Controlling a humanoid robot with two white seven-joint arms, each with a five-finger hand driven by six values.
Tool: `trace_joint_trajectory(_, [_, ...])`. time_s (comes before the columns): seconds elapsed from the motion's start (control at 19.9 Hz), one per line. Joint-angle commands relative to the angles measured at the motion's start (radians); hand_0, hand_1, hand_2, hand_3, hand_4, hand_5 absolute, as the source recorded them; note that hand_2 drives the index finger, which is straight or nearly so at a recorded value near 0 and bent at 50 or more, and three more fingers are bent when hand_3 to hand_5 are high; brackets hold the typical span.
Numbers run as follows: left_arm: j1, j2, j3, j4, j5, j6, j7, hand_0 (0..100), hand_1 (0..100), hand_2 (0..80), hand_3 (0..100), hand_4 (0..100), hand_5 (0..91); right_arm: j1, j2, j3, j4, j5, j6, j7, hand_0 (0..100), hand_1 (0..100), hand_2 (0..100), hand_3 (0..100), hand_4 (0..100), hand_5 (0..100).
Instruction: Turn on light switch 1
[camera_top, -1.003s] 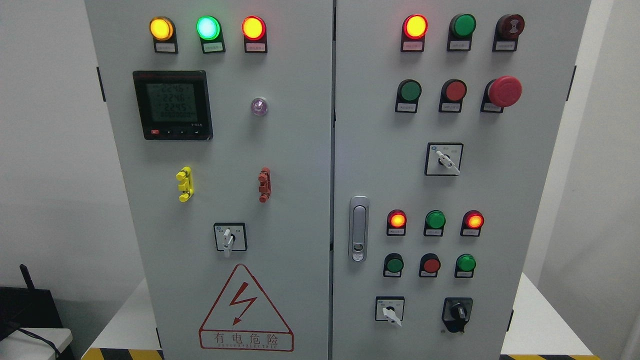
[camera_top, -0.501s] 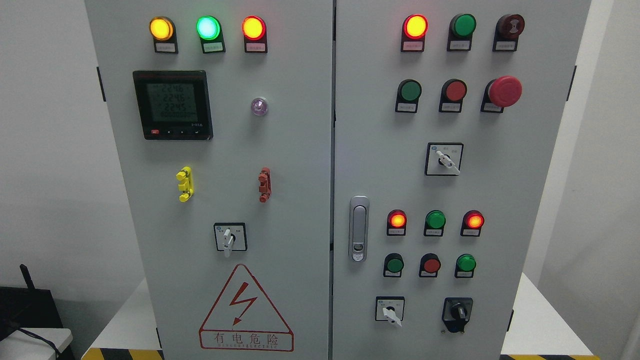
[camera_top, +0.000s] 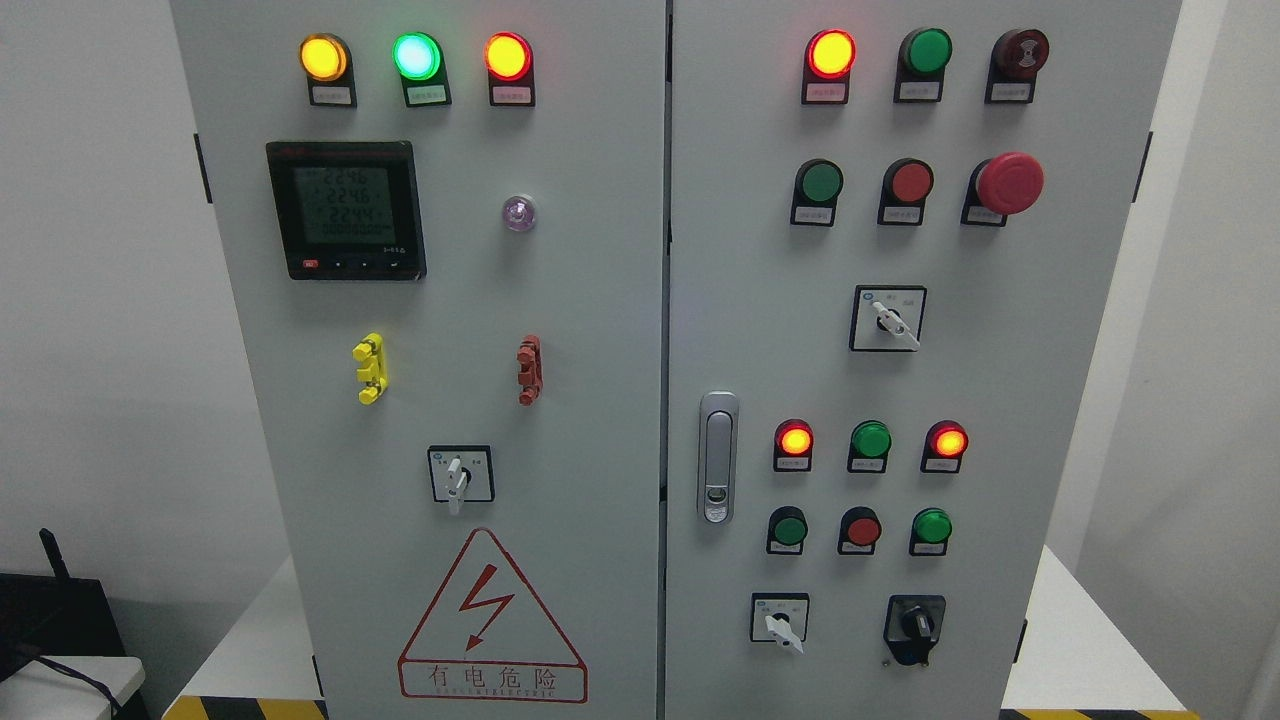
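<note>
Neither hand in view, so finger state cannot be told. Control cabinet (camera_top: 560, 300) faces camera. Which control is light switch 1 is unreadable; candidate rotary selector (camera_top: 460, 475) sits just above the warning triangle (camera_top: 490, 620). Nothing touched; whole task remains.

Labels under the top lamps (camera_top: 417, 96) are too small to read. The meter (camera_top: 346, 209) digits are blurred. Print on the selector plates (camera_top: 888, 298) is tiny and illegible. The cabinet (camera_top: 600, 300) runs off the top and bottom edges. A dark box (camera_top: 50, 610) at lower left is cut by the frame.
</note>
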Motion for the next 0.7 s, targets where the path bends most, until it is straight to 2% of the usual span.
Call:
trace_joint_trajectory(0.0, [0.01,0.025,0.252,-0.289,0.004,-0.035,0.005,33,0,9.9,21,29,0.0,0.0,0.0,0.0,0.0,-0.017,-0.001,0.0,12,39,0,0,0,0])
trace_joint_trajectory(0.2, [0.01,0.025,0.319,-0.395,0.006,-0.098,0.03,33,0,13.4,27,33,0.0,0.0,0.0,0.0,0.0,-0.017,-0.001,0.0,12,39,0,0,0,0])
trace_joint_trajectory(0.45, [0.014,0.02,0.323,-0.597,0.081,-0.145,0.033,33,0,19.6,35,43,1.9,0.0,0.0,0.0,0.0,-0.017,-0.001,0.002,12,39,0,0,0,0])
trace_joint_trajectory(0.65, [0.013,0.025,0.326,-0.747,0.088,-0.188,0.031,34,0,24.6,44,53,17.1,0.0,0.0,0.0,0.0,-0.017,-0.001,0.0,12,39,0,0,0,0])
